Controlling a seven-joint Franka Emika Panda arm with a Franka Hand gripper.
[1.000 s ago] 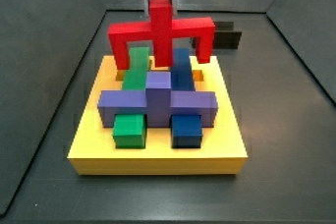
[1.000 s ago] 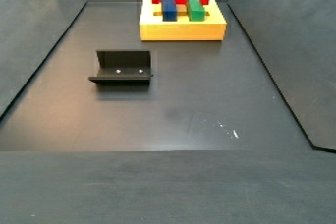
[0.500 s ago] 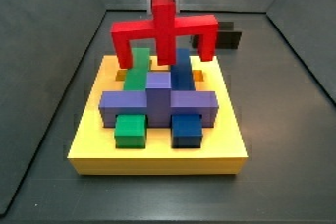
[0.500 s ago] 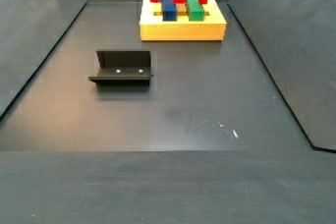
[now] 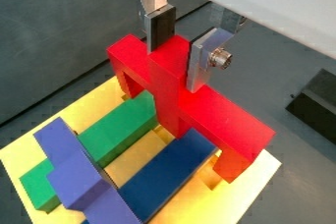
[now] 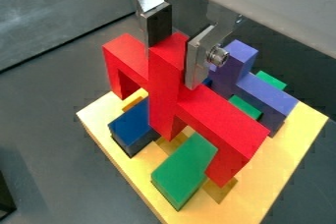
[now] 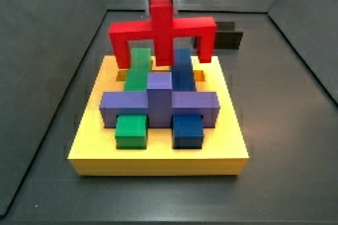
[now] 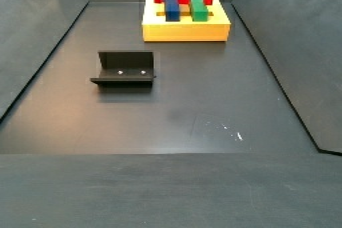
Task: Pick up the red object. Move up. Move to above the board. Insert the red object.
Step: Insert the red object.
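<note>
Red object (image 5: 178, 90) gripped by fingers (image 5: 160, 28); fixture (image 8: 124, 69) in side and wrist views.

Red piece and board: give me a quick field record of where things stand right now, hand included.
hand: shut on the red piece's upright stub, above the board
red piece: held level over the rear of the board, legs pointing down
legs: seating cannot be told from these views
board: yellow slab on the dark floor, far end in a side view
blocks on board: purple cross, green bar, blue bar
fixture: on the floor, apart from the board
</note>
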